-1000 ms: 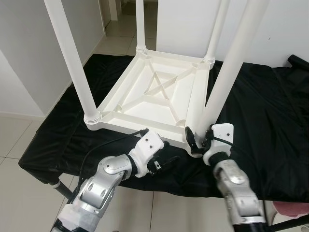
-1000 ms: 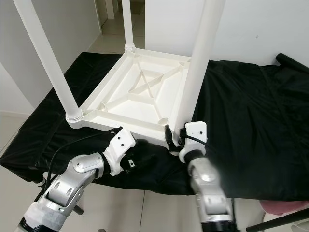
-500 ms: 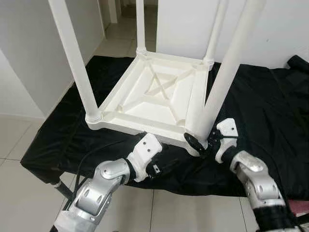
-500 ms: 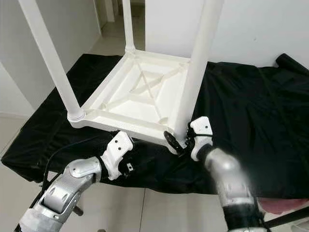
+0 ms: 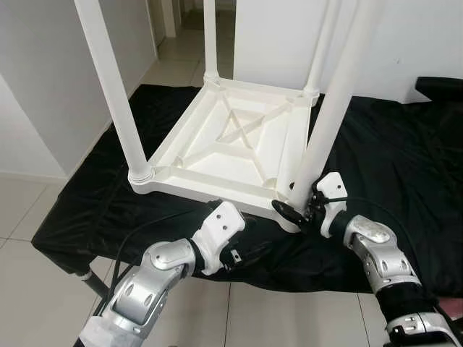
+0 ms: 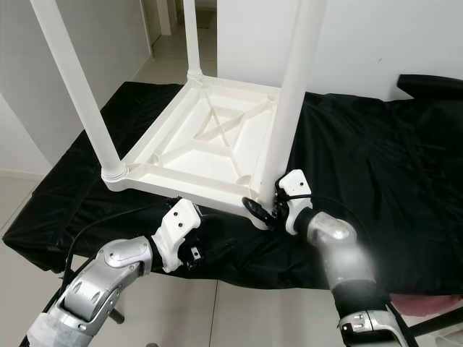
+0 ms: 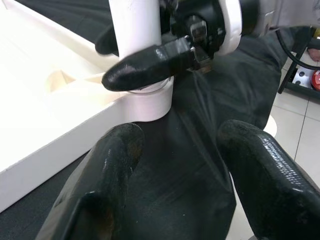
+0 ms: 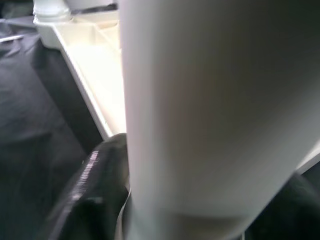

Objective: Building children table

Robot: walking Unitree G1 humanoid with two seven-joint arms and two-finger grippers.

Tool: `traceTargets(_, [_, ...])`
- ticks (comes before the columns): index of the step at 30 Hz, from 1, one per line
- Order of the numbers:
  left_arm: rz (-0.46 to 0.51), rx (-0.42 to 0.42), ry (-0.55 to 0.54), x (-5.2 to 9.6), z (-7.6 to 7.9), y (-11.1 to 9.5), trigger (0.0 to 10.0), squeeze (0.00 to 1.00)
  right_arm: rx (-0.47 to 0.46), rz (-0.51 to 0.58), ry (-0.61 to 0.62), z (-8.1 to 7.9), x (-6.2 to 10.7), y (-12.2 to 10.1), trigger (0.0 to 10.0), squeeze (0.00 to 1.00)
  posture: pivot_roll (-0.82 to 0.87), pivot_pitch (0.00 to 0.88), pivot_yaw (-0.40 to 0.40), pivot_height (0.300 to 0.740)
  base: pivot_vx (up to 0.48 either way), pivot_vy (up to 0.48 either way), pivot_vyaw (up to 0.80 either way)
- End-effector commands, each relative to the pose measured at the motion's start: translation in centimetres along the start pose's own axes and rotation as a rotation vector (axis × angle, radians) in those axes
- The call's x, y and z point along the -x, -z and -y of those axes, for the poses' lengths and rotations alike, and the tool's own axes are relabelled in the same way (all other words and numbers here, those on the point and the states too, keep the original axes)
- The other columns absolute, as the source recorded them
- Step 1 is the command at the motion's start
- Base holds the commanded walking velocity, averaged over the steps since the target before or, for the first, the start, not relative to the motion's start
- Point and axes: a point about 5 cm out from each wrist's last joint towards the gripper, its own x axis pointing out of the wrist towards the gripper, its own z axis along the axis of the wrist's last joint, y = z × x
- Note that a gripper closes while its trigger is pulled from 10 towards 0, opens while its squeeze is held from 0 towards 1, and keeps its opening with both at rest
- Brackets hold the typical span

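Children table [image 5: 231, 148] upside down on black cloth [image 5: 391, 159], centre frame. Our right end effector [image 5: 298, 211] clamps near-right leg [image 5: 329, 116] at base. Left end effector [image 7: 175, 165] spread wide, lower centre, empty.

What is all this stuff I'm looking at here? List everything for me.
table top: one, white, lying upside down on the black cloth.
table legs: four, white, standing up from the corners.
black cloth: one, spread under the table.
floor tiles: pale, around the cloth.
right gripper: black fingers either side of the near right leg's base.
left gripper: black fingers apart, over the cloth beside the near edge.
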Motion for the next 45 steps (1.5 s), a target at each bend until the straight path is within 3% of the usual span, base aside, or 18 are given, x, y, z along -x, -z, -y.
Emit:
traceTargets(1, [-0.008,0.003,0.016,0.1,0.3,0.0,10.0,0.00,0.008,-0.015,-0.035,-0.2,-0.2,0.5,0.0,0.00,0.02,0.000,0.020,0.740,0.000,0.000,0.00])
traceTargets(6, [-0.009,0.000,0.019,-0.1,0.3,0.0,10.0,0.00,0.001,-0.024,-0.027,-0.2,0.2,1.0,0.0,0.00,0.01,0.000,0.025,0.740,0.000,0.000,0.00])
traceTargets(7, [-0.008,0.000,0.019,-0.1,0.3,0.0,10.0,0.00,-0.010,-0.024,-0.018,-0.2,0.4,1.2,3.3,0.00,0.01,0.000,0.025,0.740,0.000,0.000,0.00])
traceTargets(8, [-0.007,0.000,0.019,-0.2,0.2,0.0,10.0,0.00,-0.020,-0.022,0.004,-0.2,0.5,1.2,10.0,0.00,0.01,0.000,0.025,0.740,0.000,0.000,0.00])
traceTargets(16, [-0.002,0.001,0.019,-0.3,0.2,-0.1,10.0,0.00,-0.070,-0.002,0.071,-0.4,1.0,1.4,10.0,0.00,0.01,0.007,0.021,0.740,0.000,0.000,0.00])
traceTargets(20, [-0.003,0.013,0.008,-0.3,0.2,0.1,10.0,0.00,-0.101,0.018,0.203,-1.2,1.0,1.7,10.0,0.00,0.00,0.020,0.023,0.740,0.000,0.000,0.00])
traceTargets(26, [-0.002,0.018,0.012,-0.3,0.3,0.2,10.0,0.00,-0.123,0.028,0.277,-1.8,0.8,1.6,10.0,0.00,-0.01,0.023,0.020,0.740,0.000,0.000,0.00])
traceTargets(30, [0.003,0.021,-0.007,-0.4,0.0,0.2,10.0,0.00,-0.177,0.046,0.462,-3.7,0.3,1.0,10.0,0.00,-0.01,0.024,0.004,0.740,0.000,0.000,0.00])
traceTargets(34, [0.007,0.025,-0.015,-0.5,0.0,0.2,10.0,0.00,-0.216,0.054,0.525,-4.6,0.0,0.7,10.0,0.00,-0.01,0.024,0.001,0.740,0.000,0.000,0.00])
traceTargets(36, [0.011,0.028,-0.022,-0.7,0.1,0.2,10.0,0.00,-0.259,0.035,0.652,-5.7,-0.6,0.5,10.0,0.00,0.00,0.020,-0.006,0.740,0.000,0.000,0.00])
traceTargets(45, [0.004,0.020,-0.023,-0.3,-0.2,0.3,10.0,0.00,-0.335,0.024,0.827,-6.7,-1.3,0.0,10.0,0.00,0.02,0.002,0.004,0.740,0.000,0.000,0.00])
